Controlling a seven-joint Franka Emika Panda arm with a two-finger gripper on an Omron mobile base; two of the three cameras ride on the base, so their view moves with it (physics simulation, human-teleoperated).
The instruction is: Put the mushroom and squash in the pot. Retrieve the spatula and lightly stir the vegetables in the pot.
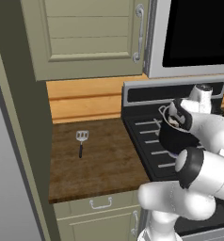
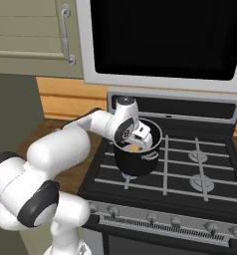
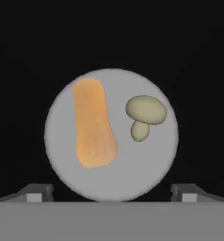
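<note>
At the bottom of the hand view the two fingers (image 3: 112, 193) are seen spread wide apart, released and grasping nothing. Beyond them, on the grey floor of the pot (image 2: 138, 152), the squash (image 3: 92, 123) and the mushroom (image 3: 145, 115) are seen lying just beside each other, apart. The pot is set on the stove (image 2: 210, 164), with the hand hung over its mouth. Farther off, on the wooden surface (image 1: 104, 160) well apart from the stove, the spatula (image 1: 81, 142) is laid flat, head away. It is judged light and stiff; its thin black handle is best pinched near the middle, though slipping is likely there.
</note>
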